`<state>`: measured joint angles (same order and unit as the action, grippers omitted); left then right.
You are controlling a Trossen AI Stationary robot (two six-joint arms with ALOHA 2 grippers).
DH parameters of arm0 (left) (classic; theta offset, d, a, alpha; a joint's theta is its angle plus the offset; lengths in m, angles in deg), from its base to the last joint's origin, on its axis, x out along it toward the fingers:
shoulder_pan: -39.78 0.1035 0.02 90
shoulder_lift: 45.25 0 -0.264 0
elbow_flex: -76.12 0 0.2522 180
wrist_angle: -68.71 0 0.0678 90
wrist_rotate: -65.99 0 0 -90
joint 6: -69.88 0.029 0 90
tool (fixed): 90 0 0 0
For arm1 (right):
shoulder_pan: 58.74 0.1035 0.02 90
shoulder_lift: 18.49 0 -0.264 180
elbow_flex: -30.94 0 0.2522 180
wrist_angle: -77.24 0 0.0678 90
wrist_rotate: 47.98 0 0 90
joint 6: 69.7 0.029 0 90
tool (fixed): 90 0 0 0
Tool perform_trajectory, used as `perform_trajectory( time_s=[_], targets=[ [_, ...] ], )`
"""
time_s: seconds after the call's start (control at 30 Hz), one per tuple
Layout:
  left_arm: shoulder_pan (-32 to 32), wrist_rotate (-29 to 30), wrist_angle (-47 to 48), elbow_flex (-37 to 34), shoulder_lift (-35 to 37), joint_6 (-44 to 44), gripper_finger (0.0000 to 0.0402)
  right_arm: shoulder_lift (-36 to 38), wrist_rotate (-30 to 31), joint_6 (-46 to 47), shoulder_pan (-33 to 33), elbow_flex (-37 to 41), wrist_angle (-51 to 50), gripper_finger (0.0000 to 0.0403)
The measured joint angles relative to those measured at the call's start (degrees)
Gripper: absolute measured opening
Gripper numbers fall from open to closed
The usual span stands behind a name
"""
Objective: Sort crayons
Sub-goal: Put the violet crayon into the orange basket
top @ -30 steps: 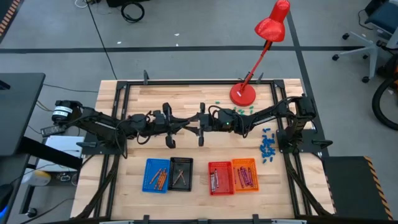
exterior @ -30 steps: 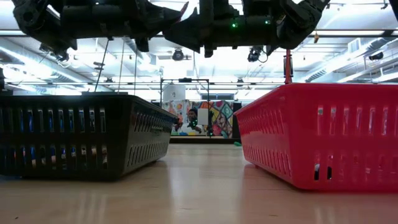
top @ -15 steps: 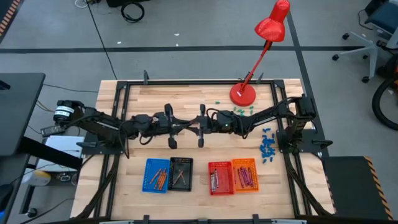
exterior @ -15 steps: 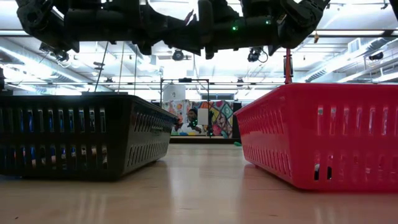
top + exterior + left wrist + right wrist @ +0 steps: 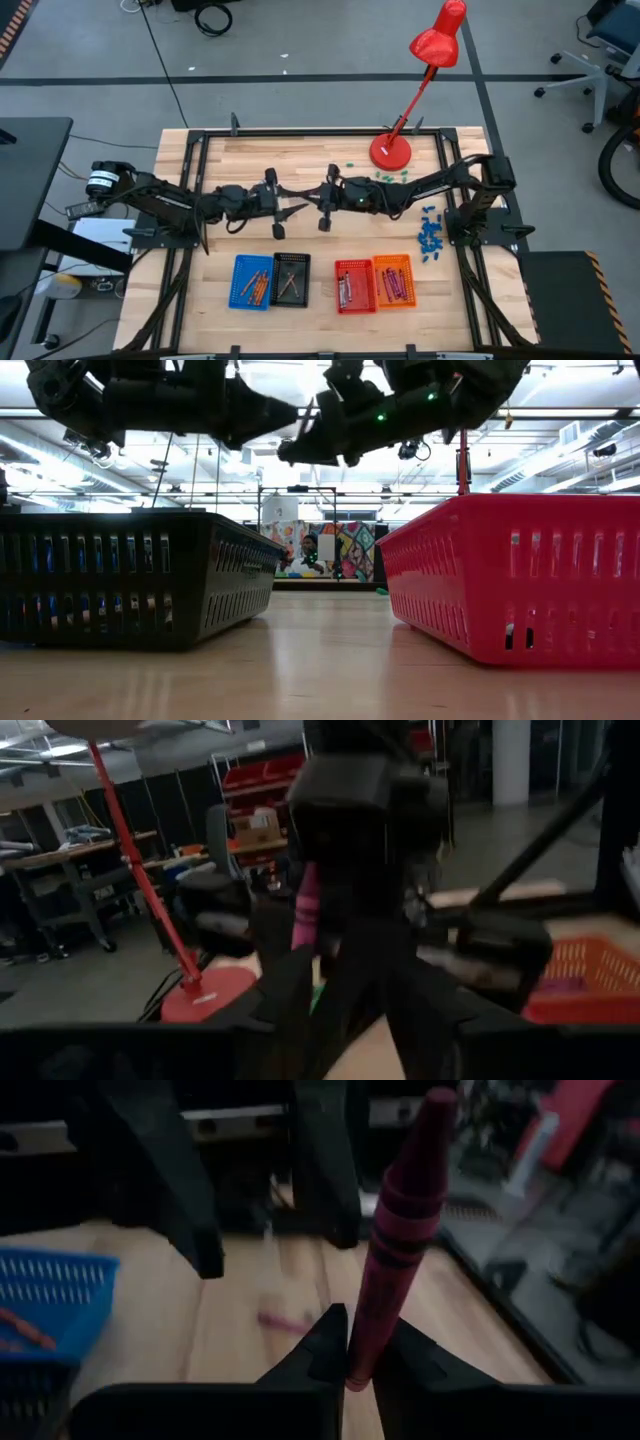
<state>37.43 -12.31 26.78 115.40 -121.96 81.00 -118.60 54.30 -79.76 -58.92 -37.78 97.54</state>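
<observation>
A magenta crayon hangs in the air above the middle of the table, with my right gripper shut on it. The crayon also shows in the left wrist view and as a thin slanting stick in the low view. My left gripper faces it from the table's left. Its two fingers stand open and apart, both to one side of the crayon's free end, touching nothing. My right gripper reaches in from the table's right. More crayons lie in four small baskets at the near side. My right gripper pinches the crayon's near end between its two fingertips. The fingers come from the table's right, slanting a little downward. The crayon sticks out beyond them, tilted upward, and is lifted clear of the table.
Blue, black, red and orange baskets stand in a row near the front edge. A red desk lamp stands at the back. Blue chunks lie at the right, green bits by the lamp. A pink stick lies on the table.
The crayon has passed from my left gripper to my right one: the right has taken hold of it and tipped its fingers downward, and the left has let go. Both stay high above the middle of the table.
</observation>
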Motion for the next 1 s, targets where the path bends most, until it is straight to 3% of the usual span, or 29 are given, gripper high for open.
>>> perform_trajectory(
  time_s=[0.17,0.53,1.0],
  targets=[
    [0.0,2.7,5.8,0.0,0.0,3.0,0.0149,4.4,3.9,7.1,1.6,0.0,-14.7,0.0044],
    [0.0,4.2,20.6,0.0,0.0,3.7,0.015,11.6,2.6,40.7,8.3,0.0,-40.2,0.0042],
    [-0.1,4.3,27.3,0.0,0.0,0.9,0.015,12.1,-8.9,85.5,21.3,0.0,-58.0,0.0043]
  ],
)
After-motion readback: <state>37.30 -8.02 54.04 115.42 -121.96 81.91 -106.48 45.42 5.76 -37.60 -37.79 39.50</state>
